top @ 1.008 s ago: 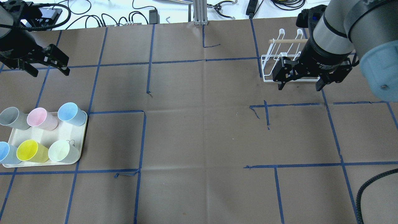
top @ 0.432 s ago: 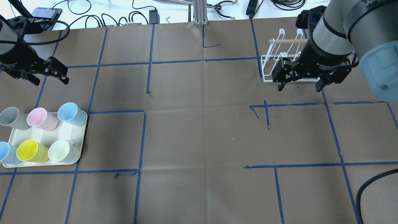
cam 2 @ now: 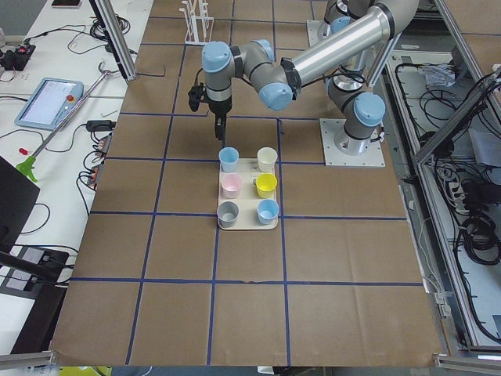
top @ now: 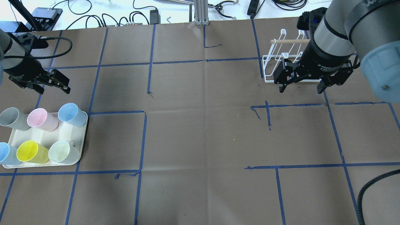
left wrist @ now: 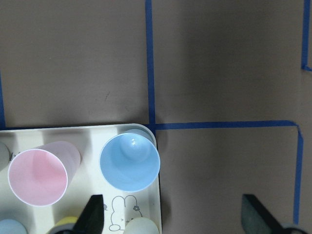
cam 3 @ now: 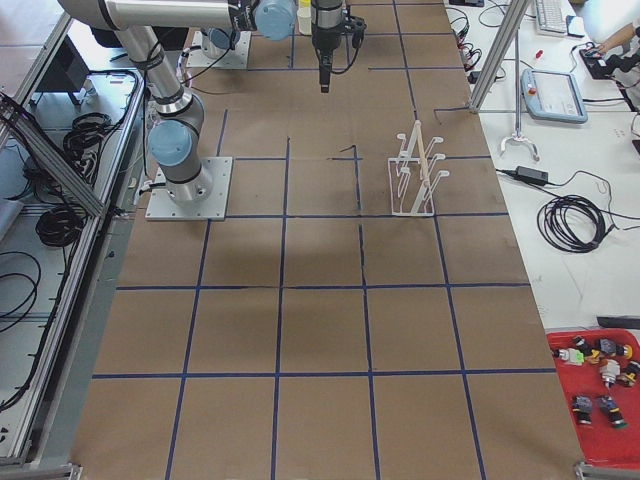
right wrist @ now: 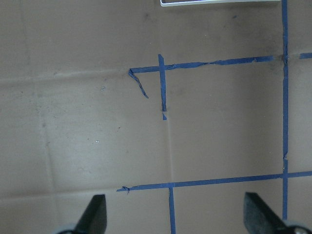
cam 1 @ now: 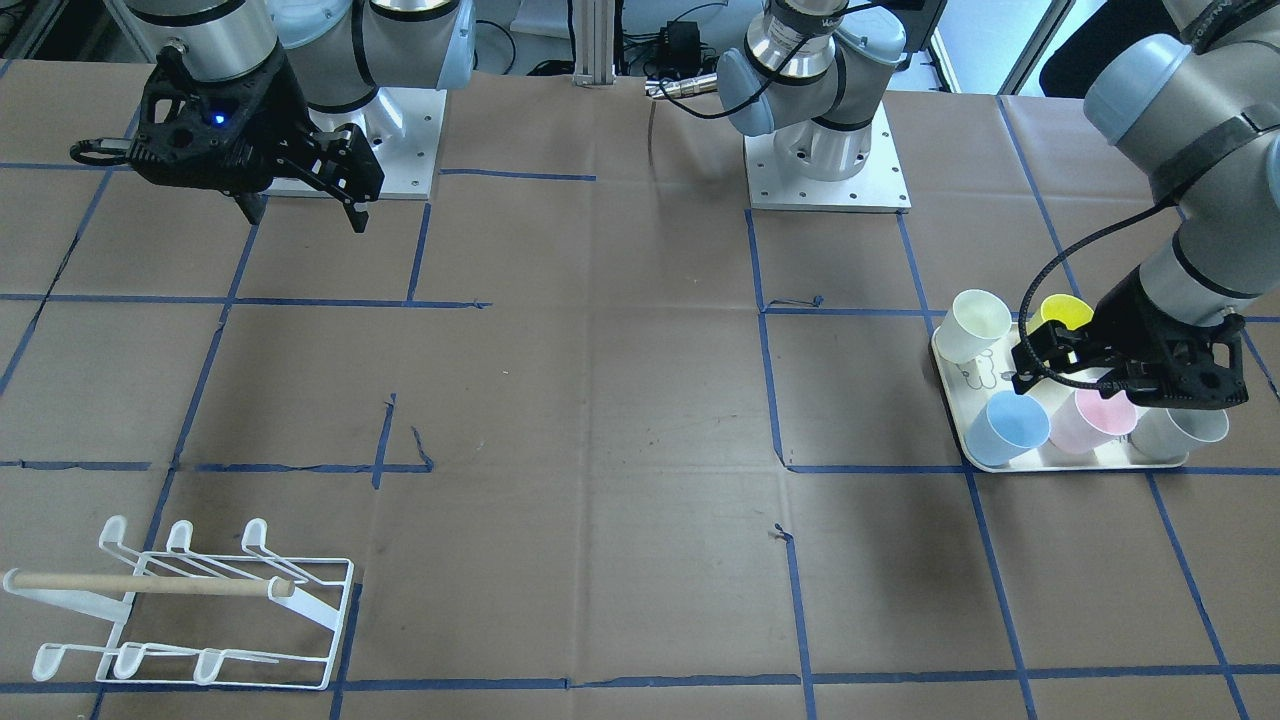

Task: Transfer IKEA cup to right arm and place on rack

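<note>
Several IKEA cups stand on a cream tray at the left: grey, pink, light blue, blue, yellow and pale green. My left gripper is open and empty, hovering just beyond the tray's far edge. In the left wrist view the light blue cup and pink cup lie below it. My right gripper is open and empty, in front of the white wire rack with its wooden dowel.
Brown paper with blue tape lines covers the table. Cables and devices lie past the far edge. The rack also shows in the front view. The right wrist view shows bare paper and the rack's base edge.
My left gripper has moved toward the near side, closer to the tray of cups, still open. The right gripper has barely moved.
</note>
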